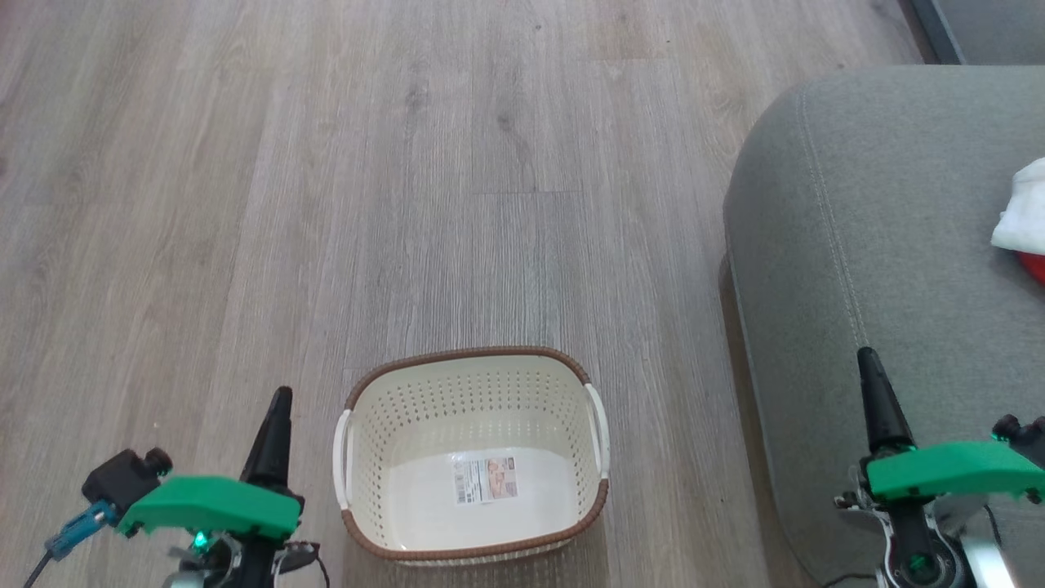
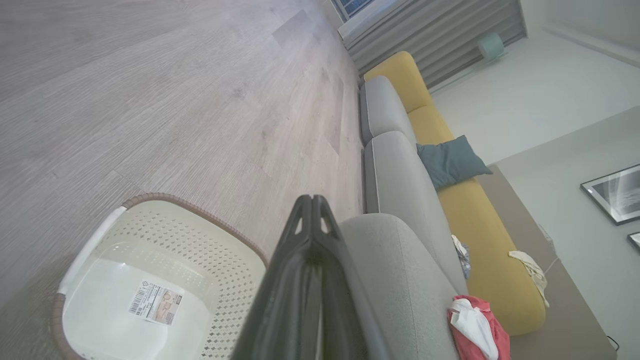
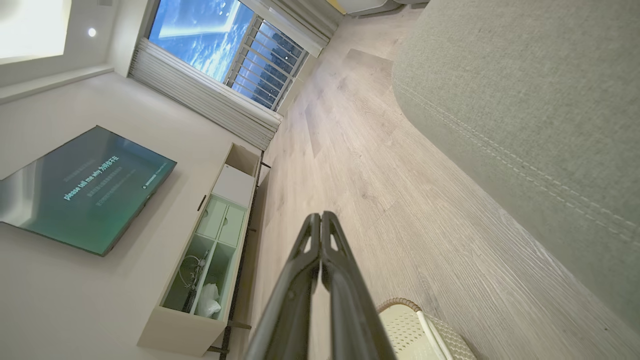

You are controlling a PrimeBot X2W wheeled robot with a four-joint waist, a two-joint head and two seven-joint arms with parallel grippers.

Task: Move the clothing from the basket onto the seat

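While both tools have their dark fingers pressed together with nothing between them, the left tool (image 1: 281, 396) stands at about nine o'clock of the basket (image 1: 465, 354) over the wooden floor (image 1: 408, 163). The right tool (image 1: 867, 359) is at its three o'clock, above the near part of the seat (image 1: 882, 245). The basket rests on the floor beside the seat's rounded corner, a paper label (image 1: 486, 478) on its bottom. The clothing (image 1: 1022, 219), a white piece on what seems to be a red one cut off by the frame edge, lies on the seat at about two o'clock, well apart from both tools.
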